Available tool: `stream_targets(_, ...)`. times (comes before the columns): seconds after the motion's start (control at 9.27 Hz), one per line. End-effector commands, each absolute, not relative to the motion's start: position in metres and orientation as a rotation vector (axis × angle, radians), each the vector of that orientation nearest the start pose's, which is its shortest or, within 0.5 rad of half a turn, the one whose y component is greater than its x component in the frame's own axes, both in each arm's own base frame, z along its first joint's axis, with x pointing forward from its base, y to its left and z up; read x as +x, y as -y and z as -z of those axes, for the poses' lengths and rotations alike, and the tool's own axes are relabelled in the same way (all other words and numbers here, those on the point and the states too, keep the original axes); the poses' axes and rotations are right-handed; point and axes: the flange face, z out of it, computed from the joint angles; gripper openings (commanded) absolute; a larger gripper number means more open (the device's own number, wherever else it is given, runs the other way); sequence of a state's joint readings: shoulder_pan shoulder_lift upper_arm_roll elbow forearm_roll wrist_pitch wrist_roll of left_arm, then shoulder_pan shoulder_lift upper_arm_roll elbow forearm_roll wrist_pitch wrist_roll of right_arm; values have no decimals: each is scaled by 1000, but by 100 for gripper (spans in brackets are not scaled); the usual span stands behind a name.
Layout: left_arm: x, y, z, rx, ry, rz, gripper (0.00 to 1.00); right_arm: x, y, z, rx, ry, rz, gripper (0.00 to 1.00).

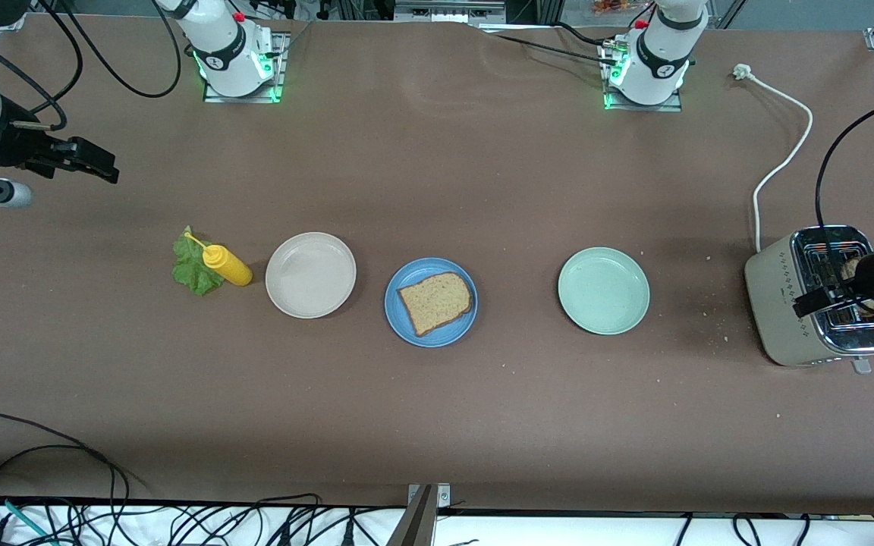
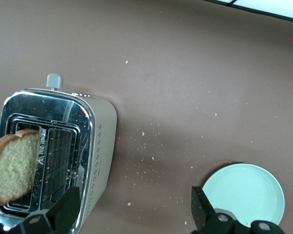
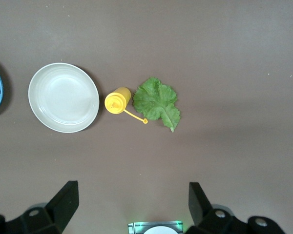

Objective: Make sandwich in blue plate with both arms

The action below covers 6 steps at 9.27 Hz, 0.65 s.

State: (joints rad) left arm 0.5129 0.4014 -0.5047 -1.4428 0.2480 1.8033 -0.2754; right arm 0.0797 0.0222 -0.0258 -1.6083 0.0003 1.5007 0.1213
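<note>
The blue plate (image 1: 431,327) lies mid-table with one brown bread slice (image 1: 437,302) flat on it. A second bread slice (image 2: 13,168) sticks up from a slot of the toaster (image 1: 786,299) at the left arm's end of the table. My left gripper (image 1: 835,292) is open and empty above the toaster; in the left wrist view (image 2: 135,212) its jaws span the toaster's edge and bare table. The green lettuce leaf (image 1: 194,267) lies on the table toward the right arm's end. My right gripper (image 1: 103,165) is open and empty, high over that end of the table (image 3: 132,202).
A yellow squeeze bottle (image 1: 227,265) lies against the lettuce. A beige plate (image 1: 310,274) lies between the bottle and the blue plate. A pale green plate (image 1: 603,290) lies between the blue plate and the toaster. The toaster's white cord (image 1: 782,163) runs toward the left arm's base. Crumbs lie beside the toaster.
</note>
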Motion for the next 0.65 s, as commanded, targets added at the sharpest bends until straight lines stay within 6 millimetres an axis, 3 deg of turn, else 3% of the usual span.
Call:
stream_targets(0.0,644,-70,-522,-3202,428,-19,100,550,-30,-579,-3143,-123,-236,100)
stream_targets(0.11,633,-61,-535,-3195,413,-63,100,555,-27,-562,-3146,-128,-248,100)
stream_targets(0.22,625,-45,-548,-3219,406,-77,100,561,-14,-533,-3166,-135,-264,100)
stream_targets(0.32,614,-32,-551,-3210,364,-114,100,560,-3,-499,-3173,-126,-263,100)
stream_targets(0.54,609,-29,-555,-3203,358,-114,100,550,11,-425,-3181,-21,-269,100)
